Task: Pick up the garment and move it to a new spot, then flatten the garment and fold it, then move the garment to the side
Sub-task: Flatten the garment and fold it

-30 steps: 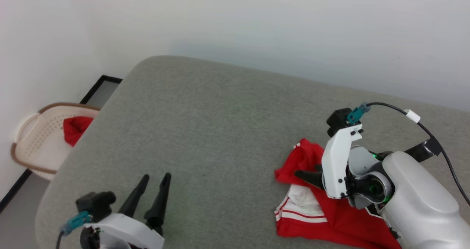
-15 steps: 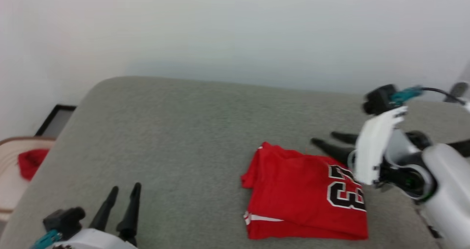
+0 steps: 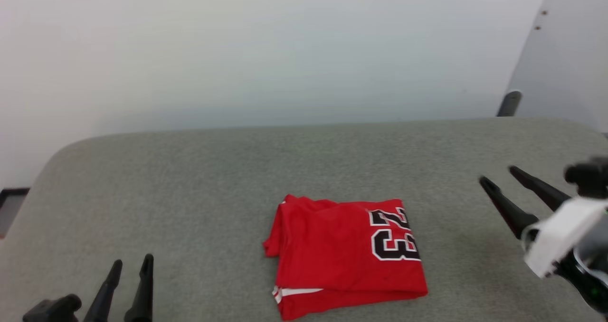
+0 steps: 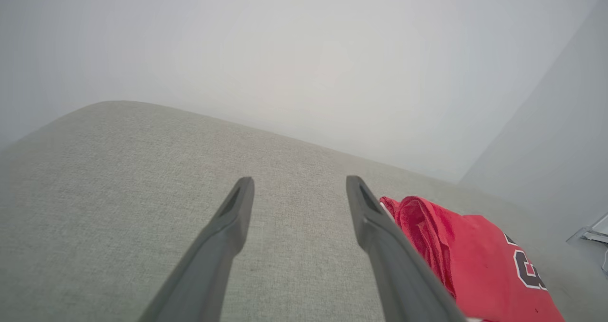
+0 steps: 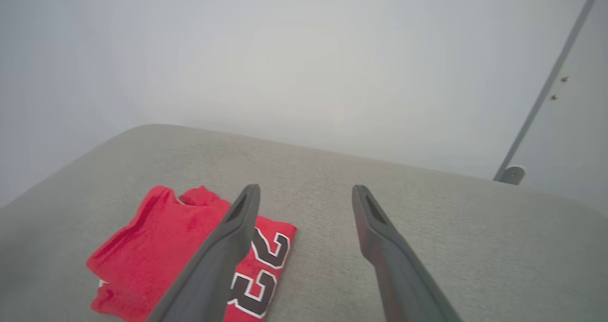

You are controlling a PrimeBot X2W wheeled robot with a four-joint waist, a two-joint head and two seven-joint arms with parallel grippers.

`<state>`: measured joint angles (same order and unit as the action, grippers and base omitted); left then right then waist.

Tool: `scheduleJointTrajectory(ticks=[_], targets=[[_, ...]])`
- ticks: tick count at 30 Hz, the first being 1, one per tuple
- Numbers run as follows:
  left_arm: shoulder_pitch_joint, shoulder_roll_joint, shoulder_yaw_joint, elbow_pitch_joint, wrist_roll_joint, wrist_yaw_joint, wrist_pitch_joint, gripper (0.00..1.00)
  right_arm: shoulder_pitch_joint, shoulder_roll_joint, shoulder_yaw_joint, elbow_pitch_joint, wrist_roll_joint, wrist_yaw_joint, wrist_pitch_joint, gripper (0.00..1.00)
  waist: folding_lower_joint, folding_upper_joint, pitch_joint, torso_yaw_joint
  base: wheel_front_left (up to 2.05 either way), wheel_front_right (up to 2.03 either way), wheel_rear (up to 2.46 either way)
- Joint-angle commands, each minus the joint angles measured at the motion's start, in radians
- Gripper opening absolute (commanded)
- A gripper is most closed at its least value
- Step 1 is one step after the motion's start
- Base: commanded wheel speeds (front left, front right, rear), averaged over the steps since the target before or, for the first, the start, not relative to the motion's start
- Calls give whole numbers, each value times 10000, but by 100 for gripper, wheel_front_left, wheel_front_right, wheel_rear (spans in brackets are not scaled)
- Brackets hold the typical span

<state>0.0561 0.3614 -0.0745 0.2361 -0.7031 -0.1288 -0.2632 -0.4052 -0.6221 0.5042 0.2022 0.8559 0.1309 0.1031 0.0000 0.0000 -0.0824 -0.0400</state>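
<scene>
1. Tabletop (image 3: 190,179) of grey fabric, rounded at its far left corner, has open room on every side of the shirt (image 3: 332,260), which lies folded near the front edge, between the grippers.
2. Left gripper (image 3: 132,261) and right gripper (image 3: 498,174) both stand spread wide, holding nothing, each well apart from the shirt.
3. Head view shows the whole black 23; in the right wrist view 1 finger crosses part of it.
</scene>
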Motion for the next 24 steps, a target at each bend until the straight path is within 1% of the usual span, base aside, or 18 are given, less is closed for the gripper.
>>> scheduleJointTrajectory(ticks=[1, 6, 11, 15, 24], targets=[[185, -51, 114, -109, 122, -4, -4, 100, 268, -158, -11, 48, -191, -4, -420, 100, 0, 0, -184, -341, 0, 0, 0], [477, -170, 351, -376, 316, -9, -5, 100, 1039, -322, -285, 418, -523, -4, -1848, 100, 0, 0, -280, -544, 0, 0, 0], [735, -164, 542, -532, 543, -15, -5, 100, 1740, -258, -686, 734, -633, -4, -2765, 100, 0, 0, -360, -647, 0, 0, 0], [829, -185, 706, -611, 747, -16, -5, 100, 2286, -270, -1105, 871, -814, -4, -3132, 100, 0, 0, -416, -593, 0, 0, 0], [945, -245, 845, -665, 877, -22, -4, 100, 3365, 118, -2135, 629, -1128, -4, -3470, 100, 0, 0, -519, -367, 0, 0, 0]])
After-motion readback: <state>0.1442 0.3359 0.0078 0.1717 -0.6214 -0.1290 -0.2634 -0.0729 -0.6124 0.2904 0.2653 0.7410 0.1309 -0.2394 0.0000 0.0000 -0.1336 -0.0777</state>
